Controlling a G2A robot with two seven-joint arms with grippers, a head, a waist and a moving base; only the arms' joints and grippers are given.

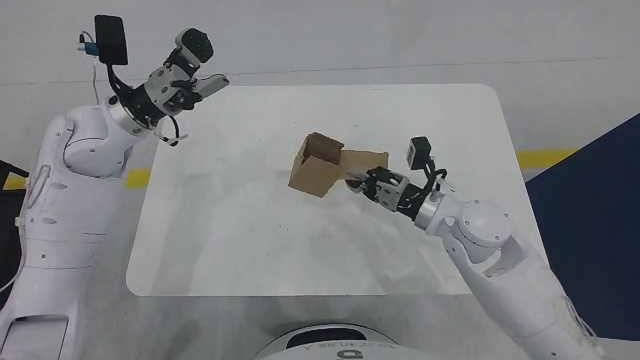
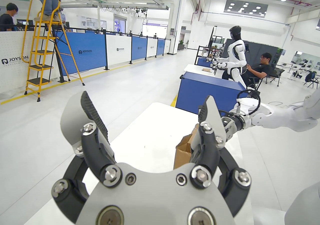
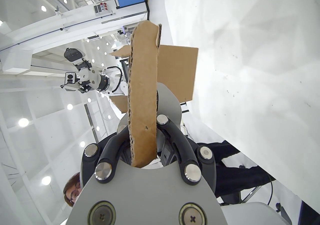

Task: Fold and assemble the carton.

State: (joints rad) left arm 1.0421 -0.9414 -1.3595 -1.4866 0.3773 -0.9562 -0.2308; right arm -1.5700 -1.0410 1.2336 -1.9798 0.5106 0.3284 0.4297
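Carton: plain brown corrugated cardboard with no print on the visible faces. Partly erected, held as an open-ended box body with a dark hollow on its far side. Set askew to the table edges.
Flap: single panel projecting from the box body toward the right arm. In the right wrist view, seen face-on with the fluting exposed and one long edge ragged. A broader flat panel of the same board lies behind it.
Carton position: over the table, a little right of centre. Lifted clear of the surface.
Right gripper: closed narrow on the flap, with one finger on each face of the board. In the right wrist view, the flap runs straight out from between the fingers.
Left gripper: spread wide and holding nothing. Raised near the far left corner of the table, well apart from the carton.
Left gripper pads: black and ribbed on the inner face, with bare metal behind.
Table: white top with rounded corners, and faint scuffs and specks on the surface.
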